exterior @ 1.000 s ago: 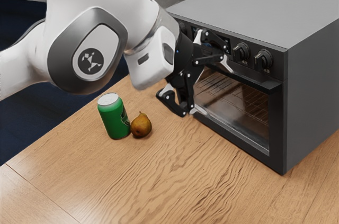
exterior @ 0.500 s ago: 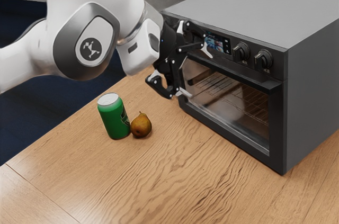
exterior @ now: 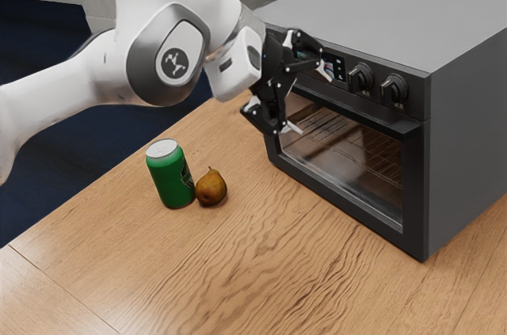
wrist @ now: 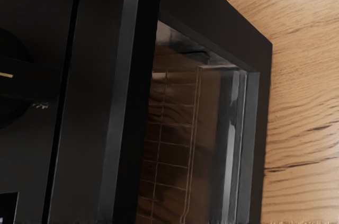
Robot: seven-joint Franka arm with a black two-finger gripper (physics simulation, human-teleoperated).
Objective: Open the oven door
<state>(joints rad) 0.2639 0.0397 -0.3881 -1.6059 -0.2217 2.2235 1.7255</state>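
"How was the black two-finger gripper point(exterior: 310, 100) placed?"

"Fingers apart, beside the dark bar handle point(exterior: 388, 119). The black-framed glass door point(exterior: 341, 199) was shut on the grey oven's point(exterior: 380, 10) front. It needed to straddle the bar squarely, close, then pull out and down in an arc."

"Obstacles?"

"The brown pear point(exterior: 211, 188), beside the green can point(exterior: 170, 177), might have crowded the door's swing."

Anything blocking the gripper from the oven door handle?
Nothing visible in between. The open gripper is right by the handle, at the door's end farther from the exterior camera. The green can and the pear stand on the table, outside that gap.
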